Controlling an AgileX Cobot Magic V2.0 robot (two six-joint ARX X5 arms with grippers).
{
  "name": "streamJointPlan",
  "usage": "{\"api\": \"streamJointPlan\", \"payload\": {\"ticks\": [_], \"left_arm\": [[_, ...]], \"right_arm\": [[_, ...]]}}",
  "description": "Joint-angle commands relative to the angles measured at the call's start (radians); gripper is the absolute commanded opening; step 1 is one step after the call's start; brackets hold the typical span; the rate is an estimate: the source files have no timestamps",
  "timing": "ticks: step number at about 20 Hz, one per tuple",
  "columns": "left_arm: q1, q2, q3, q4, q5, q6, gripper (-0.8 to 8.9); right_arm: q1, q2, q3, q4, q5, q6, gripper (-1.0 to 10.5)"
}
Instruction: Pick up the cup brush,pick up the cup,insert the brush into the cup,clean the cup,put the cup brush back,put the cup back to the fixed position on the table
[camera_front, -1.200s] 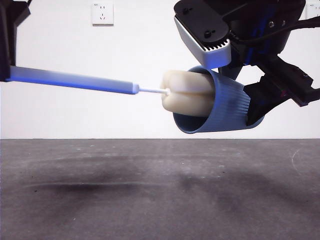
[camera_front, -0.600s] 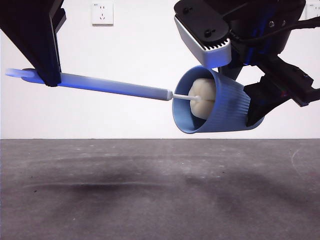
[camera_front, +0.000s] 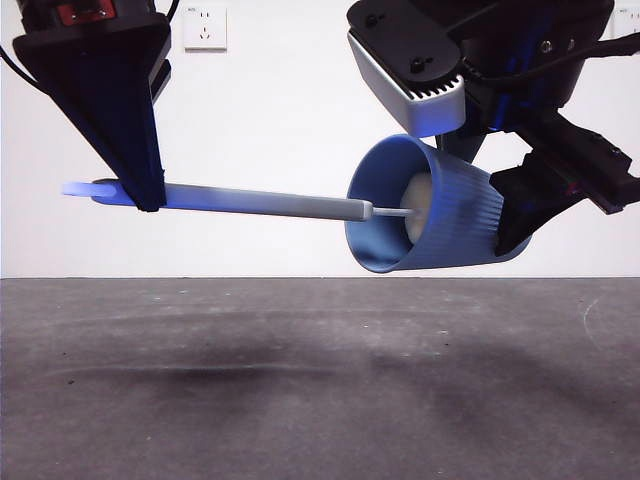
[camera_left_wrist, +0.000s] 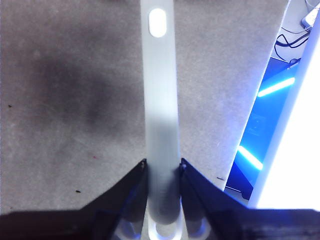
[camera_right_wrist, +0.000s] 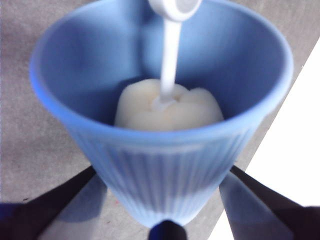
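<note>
The blue ribbed cup (camera_front: 430, 208) hangs in the air on its side, mouth toward the left, held by my right gripper (camera_front: 520, 215) at its base. In the right wrist view the cup (camera_right_wrist: 165, 165) sits between the jaws. The cup brush (camera_front: 270, 202) lies nearly level, held by my left gripper (camera_front: 145, 195) near the handle's looped end. Its cream sponge head (camera_front: 418, 205) is deep inside the cup and also shows in the right wrist view (camera_right_wrist: 167, 107). In the left wrist view the jaws are shut on the grey handle (camera_left_wrist: 160, 120).
The dark grey table (camera_front: 300, 380) lies well below both held things, with their shadows on it. A white wall with a socket (camera_front: 205, 27) stands behind.
My left gripper has moved right with the brush. The sponge head went from the cup's mouth to deep inside it. The cup and right gripper have stayed still.
</note>
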Motion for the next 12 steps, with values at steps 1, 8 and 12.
{"api": "streamJointPlan", "payload": {"ticks": [1,8,12], "left_arm": [[-0.008,0.004,-0.003,0.015,0.016,0.014,-0.09],[0.010,-0.003,-0.003,-0.082,-0.021,-0.003,-0.08],[0.070,-0.081,-0.003,-0.113,-0.035,-0.034,-0.08]], "right_arm": [[0.011,0.005,0.000,0.024,-0.021,0.021,-0.2],[0.011,0.005,0.000,0.023,-0.017,0.072,-0.2],[0.010,0.004,0.000,0.022,-0.018,0.114,-0.2]]}}
